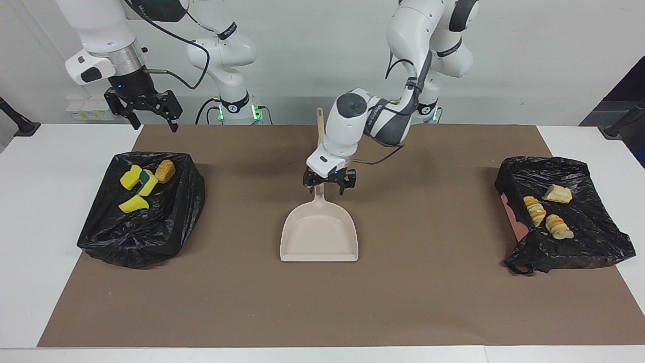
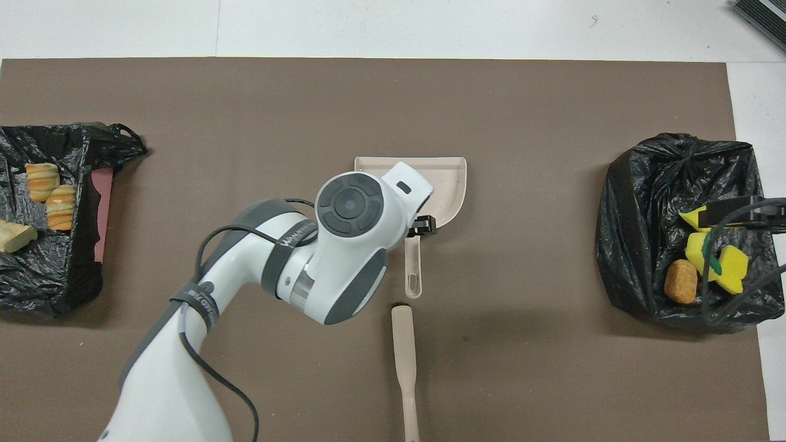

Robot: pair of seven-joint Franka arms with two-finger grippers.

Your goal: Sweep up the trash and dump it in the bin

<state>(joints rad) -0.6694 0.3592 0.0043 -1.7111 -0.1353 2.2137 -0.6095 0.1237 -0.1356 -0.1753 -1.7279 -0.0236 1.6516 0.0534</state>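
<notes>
The beige dustpan (image 1: 319, 234) lies flat mid-mat, its handle (image 2: 414, 270) pointing toward the robots. My left gripper (image 1: 330, 185) hangs open just over that handle, a finger on each side and nothing gripped. The trash sits in two black-bagged bins. Yellow sponge bits (image 1: 135, 187) and an orange-brown lump (image 1: 165, 170) are in the bin (image 1: 141, 237) at the right arm's end. Three pale crumbly chunks (image 1: 546, 217) are in the bin (image 1: 579, 247) at the left arm's end. My right gripper (image 1: 153, 123) waits open, raised by the sponge bin.
A beige stick-like handle (image 2: 404, 362) shows nearer to the robots than the dustpan, in line with its handle. The brown mat (image 1: 428, 302) covers most of the white table. A cable from the right arm crosses over the sponge bin (image 2: 645, 245) in the overhead view.
</notes>
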